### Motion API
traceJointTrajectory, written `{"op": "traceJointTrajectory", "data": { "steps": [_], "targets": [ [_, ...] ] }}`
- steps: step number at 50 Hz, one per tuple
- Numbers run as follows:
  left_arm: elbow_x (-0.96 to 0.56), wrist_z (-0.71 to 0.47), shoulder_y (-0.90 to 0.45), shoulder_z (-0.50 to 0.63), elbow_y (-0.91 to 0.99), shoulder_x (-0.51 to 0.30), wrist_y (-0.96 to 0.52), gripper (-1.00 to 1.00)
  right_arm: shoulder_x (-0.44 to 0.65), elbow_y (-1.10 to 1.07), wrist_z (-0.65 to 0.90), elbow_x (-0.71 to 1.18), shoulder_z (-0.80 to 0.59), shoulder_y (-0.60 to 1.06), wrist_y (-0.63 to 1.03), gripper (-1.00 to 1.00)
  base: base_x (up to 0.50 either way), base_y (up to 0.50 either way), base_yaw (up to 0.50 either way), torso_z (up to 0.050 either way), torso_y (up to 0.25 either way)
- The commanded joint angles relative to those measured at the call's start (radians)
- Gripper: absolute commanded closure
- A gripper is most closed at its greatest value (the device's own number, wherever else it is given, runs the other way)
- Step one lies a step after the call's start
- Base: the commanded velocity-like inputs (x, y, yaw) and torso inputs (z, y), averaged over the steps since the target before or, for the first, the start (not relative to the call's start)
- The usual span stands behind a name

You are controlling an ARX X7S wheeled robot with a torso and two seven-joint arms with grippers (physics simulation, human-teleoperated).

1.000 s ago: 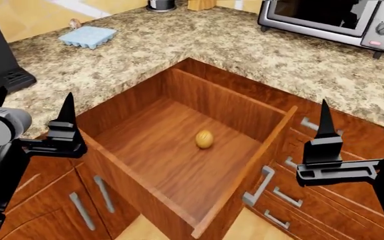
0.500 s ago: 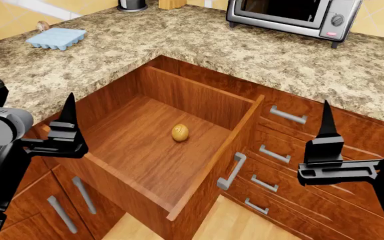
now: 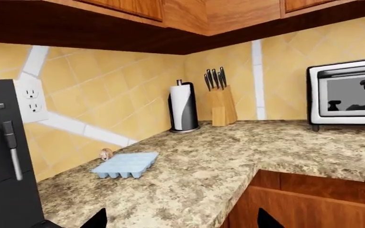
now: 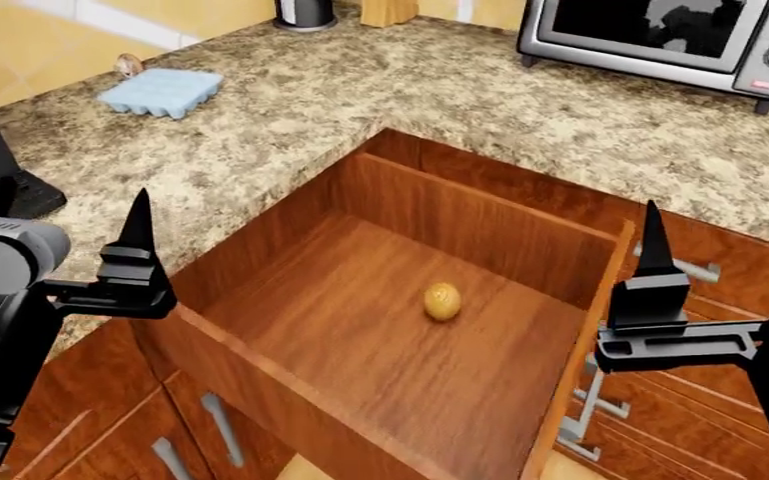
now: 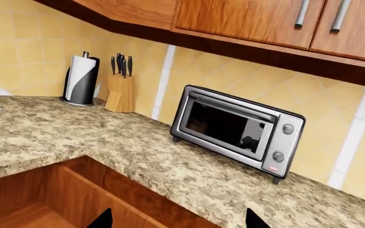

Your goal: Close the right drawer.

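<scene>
Presently my left gripper (image 4: 133,262) and right gripper (image 4: 650,283) are both spread wide and hold nothing. The right drawer (image 4: 357,330) stands pulled fully out between them, touching neither, under the granite counter (image 4: 291,110), a small yellowish ball (image 4: 443,300) on its floor.

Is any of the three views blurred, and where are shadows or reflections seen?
No view is blurred. Head view: the right drawer is evenly lit, a faint shadow under the egg-like ball. Left wrist view: dark under the upper cabinets. Right wrist view: the toaster oven glass shows reflections.
</scene>
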Motion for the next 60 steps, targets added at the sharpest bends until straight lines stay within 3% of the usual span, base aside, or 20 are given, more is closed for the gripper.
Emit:
{"op": "traceJointTrajectory", "data": {
  "steps": [1,15,44,60],
  "targets": [
    [-0.005,-0.003,0.003,0.006,0.002,-0.003,0.003,-1.0,-0.025,0.0,0.001,0.017,0.053,-0.027,0.03,-1.0,0.42,-0.32,0.0,0.0,0.0],
    [-0.01,-0.007,0.006,0.012,0.007,-0.005,0.009,-1.0,-0.039,0.0,0.001,0.016,0.102,-0.058,0.053,-1.0,0.34,-0.38,0.0,0.0,0.003],
    [-0.011,-0.015,0.006,0.029,0.007,-0.008,0.019,-1.0,-0.033,0.0,0.0,-0.019,0.033,-0.048,0.029,-1.0,0.0,0.0,0.0,0.0,0.001],
    [-0.002,-0.011,0.018,0.031,0.004,-0.013,0.032,-1.0,-0.053,0.011,-0.055,-0.042,0.306,-0.257,0.112,-1.0,0.0,0.0,0.0,0.0,0.0]
  ]
}}
